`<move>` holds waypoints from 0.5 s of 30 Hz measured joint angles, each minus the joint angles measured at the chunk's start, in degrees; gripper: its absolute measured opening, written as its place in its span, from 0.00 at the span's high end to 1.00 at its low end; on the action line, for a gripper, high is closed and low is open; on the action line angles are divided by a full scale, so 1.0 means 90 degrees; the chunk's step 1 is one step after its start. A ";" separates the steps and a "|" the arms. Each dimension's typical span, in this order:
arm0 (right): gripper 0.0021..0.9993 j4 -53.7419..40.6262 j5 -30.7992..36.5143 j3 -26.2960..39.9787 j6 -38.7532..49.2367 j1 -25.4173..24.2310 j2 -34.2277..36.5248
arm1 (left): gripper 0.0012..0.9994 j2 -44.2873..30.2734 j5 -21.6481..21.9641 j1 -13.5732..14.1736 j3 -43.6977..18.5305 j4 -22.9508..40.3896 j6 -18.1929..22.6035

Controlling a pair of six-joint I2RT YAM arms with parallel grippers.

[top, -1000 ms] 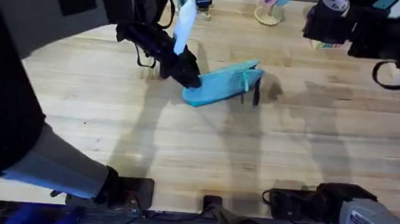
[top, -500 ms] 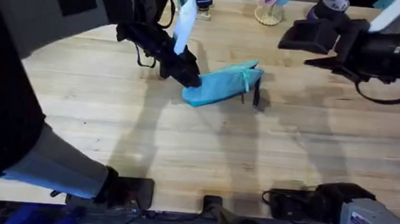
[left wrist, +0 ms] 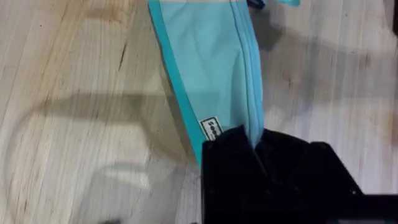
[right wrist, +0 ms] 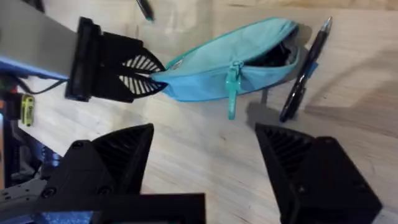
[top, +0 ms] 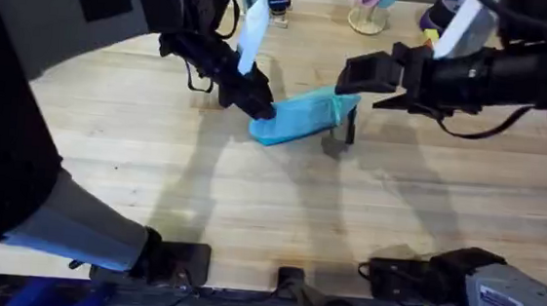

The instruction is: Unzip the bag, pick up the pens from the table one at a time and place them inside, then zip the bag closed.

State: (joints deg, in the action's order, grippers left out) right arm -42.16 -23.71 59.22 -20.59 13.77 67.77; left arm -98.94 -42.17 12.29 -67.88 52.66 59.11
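Observation:
The turquoise bag (top: 301,116) lies mid-table, its zipper partly open at the right end (right wrist: 281,53), and its pull tab (right wrist: 233,87) hangs down the side. My left gripper (top: 258,103) is shut on the bag's left end (left wrist: 256,142), also seen from the right wrist (right wrist: 144,78). My right gripper (top: 362,82) hovers open just above the bag's right end, with nothing between its fingers (right wrist: 205,140). One dark pen (top: 351,130) lies against that right end (right wrist: 305,68). A second thin dark pen (right wrist: 144,7) shows partly beyond the left gripper.
Along the table's (top: 250,200) far edge stand a pink-and-blue item on a wooden holder (top: 368,6) and a tape roll (top: 456,3). Bare wood stretches in front of the bag toward the arm bases.
My right arm has swung left and down from the far right edge to just over the bag's right end. The left gripper and the bag have stayed put.

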 joint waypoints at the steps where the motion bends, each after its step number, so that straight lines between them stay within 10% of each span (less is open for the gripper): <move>1: 0.00 0.0001 -0.0006 0.0000 -0.0023 0.0006 0.0065 | 0.96 0.0000 0.0000 0.0000 0.0000 0.0000 0.0000; 15: 0.00 0.0353 -0.0031 0.0000 -0.0312 0.0014 0.1119 | 0.96 0.0000 0.0002 0.0000 0.0000 0.0000 -0.0002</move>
State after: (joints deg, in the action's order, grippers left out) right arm -38.98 -23.99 59.22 -23.40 13.89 77.84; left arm -98.94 -42.15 12.29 -67.88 52.66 59.09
